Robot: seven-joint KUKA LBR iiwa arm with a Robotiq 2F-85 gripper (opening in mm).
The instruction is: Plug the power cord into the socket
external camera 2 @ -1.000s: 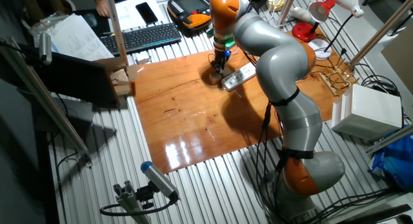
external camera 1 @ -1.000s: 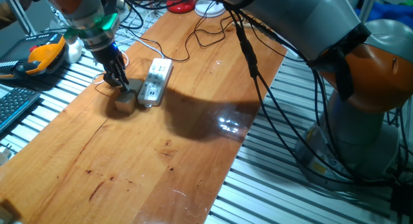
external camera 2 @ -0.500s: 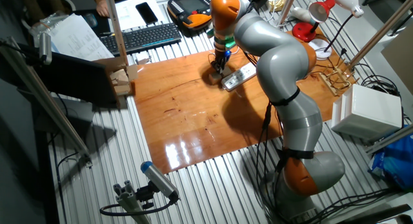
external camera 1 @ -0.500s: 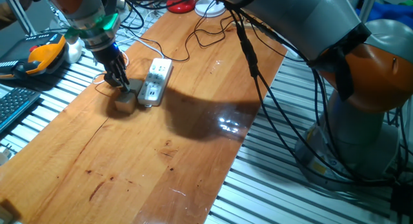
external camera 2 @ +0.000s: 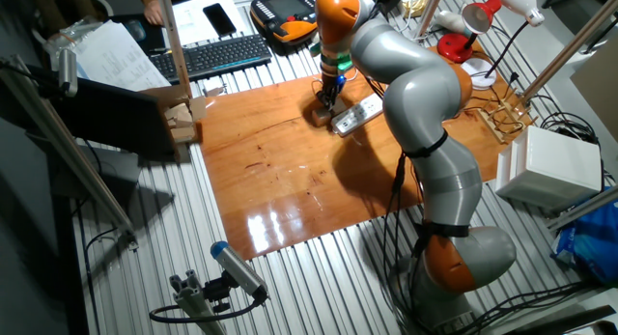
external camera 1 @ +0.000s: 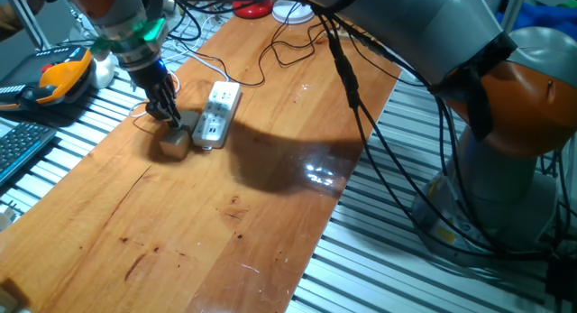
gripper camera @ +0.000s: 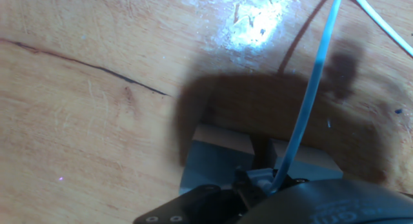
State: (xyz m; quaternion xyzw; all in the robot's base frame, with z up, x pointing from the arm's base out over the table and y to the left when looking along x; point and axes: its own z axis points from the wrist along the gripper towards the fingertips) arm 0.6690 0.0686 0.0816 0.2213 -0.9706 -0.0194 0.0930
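In the hand view we see the gripper (gripper camera: 264,179) pinching the small plug end of the power cord (gripper camera: 308,108), whose thin white cable rises from between the fingers and runs off the top edge; the fingertips themselves are largely hidden, so we read the pinch from the cable's exit point. In one fixed view the gripper (external camera 1: 167,110) stands low over the wooden table (external camera 1: 270,223), just beside a tan cube block (external camera 1: 175,143) and close to the near end of the socket (external camera 1: 216,115), a white power strip lying flat. We judge the cord light and limp: it gives no support, so hold must be on the rigid plug body, not the cable. The plug is small and smooth and may twist in the pinch on insertion. The strip is light and may slide when pushed
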